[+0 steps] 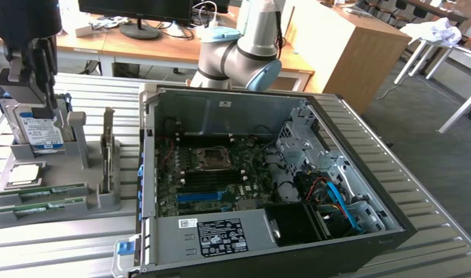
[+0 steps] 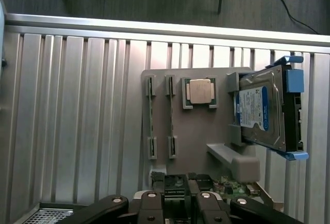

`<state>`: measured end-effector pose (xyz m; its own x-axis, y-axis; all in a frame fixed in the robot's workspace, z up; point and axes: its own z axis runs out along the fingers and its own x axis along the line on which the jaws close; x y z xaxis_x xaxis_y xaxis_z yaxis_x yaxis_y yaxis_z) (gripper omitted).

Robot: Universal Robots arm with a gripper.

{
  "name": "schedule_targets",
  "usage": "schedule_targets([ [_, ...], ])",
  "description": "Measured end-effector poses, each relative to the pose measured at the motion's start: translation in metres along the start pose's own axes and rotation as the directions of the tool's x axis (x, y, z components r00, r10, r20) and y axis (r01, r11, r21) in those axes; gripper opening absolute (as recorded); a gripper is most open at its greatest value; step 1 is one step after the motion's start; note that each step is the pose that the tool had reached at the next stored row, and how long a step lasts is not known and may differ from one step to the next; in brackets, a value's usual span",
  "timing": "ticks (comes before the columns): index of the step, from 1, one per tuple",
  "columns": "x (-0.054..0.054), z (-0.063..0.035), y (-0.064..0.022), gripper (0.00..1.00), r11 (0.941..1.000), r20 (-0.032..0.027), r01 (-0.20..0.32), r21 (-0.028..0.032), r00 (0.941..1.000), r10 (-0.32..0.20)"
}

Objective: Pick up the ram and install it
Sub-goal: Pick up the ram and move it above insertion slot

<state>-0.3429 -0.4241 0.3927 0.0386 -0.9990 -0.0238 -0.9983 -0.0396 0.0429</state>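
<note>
Fingers [image 2: 153, 206] parted above grey tray [image 2: 198, 131] holding the ram [image 1: 43, 191]

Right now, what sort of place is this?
Likely a robotics lab or workshop: an open computer case sits on a slatted metal table by a robot arm, with office desks and a monitor behind.

Grey holder [image 2: 196, 131]: 2 ram sticks [image 2: 150, 118] slotted, processor [image 2: 200, 90], hard drive [image 2: 263, 110].
</note>
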Motion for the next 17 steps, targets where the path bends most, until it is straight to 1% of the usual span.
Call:
schedule_targets([
  [4,0.000,0.0019,0.0048,0.30,1.0000,0.0000,0.000,0.0000,1.0000,0.000],
  [10,0.002,0.0069,0.0094,0.30,1.0000,0.0000,0.000,0.0000,1.0000,0.000],
  [17,0.005,0.0132,0.0103,0.30,1.0000,0.0000,0.000,0.0000,1.0000,0.000],
])
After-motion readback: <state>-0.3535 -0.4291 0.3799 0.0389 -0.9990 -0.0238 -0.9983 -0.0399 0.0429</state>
